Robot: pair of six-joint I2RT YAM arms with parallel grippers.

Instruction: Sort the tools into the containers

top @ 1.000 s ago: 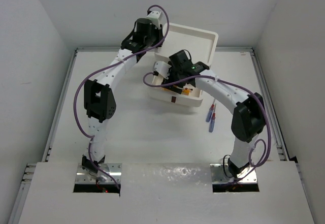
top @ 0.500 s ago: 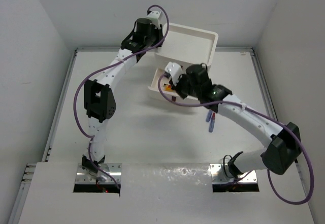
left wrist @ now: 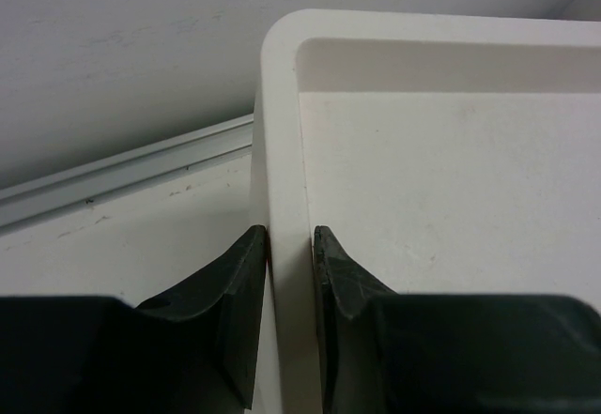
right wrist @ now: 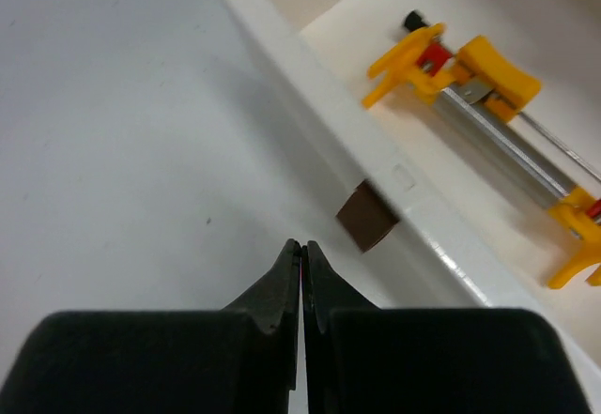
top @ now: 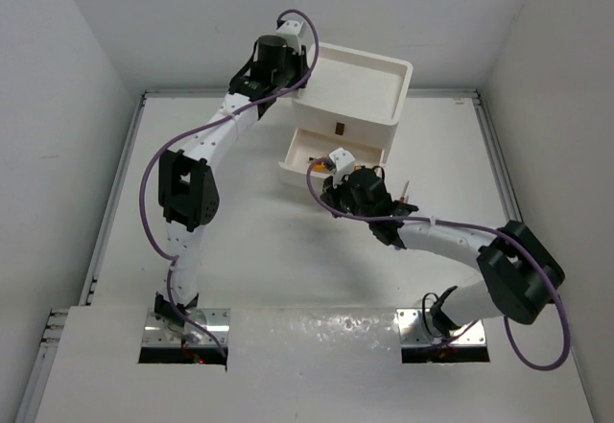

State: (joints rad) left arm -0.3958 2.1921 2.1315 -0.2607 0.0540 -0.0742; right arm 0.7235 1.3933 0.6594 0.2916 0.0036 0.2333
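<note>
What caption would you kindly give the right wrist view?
Shut right hand near the brown handle of the open drawer, yellow clamp inside.

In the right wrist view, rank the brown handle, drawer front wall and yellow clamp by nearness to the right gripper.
1. Brown handle, just right of the right gripper.
2. Drawer front wall, behind the handle.
3. Yellow clamp, inside the drawer.

No legible text or labels (on any view)

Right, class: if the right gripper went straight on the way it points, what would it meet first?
Probably the open drawer's white front wall, just left of its brown handle, though depth is unclear.
</note>
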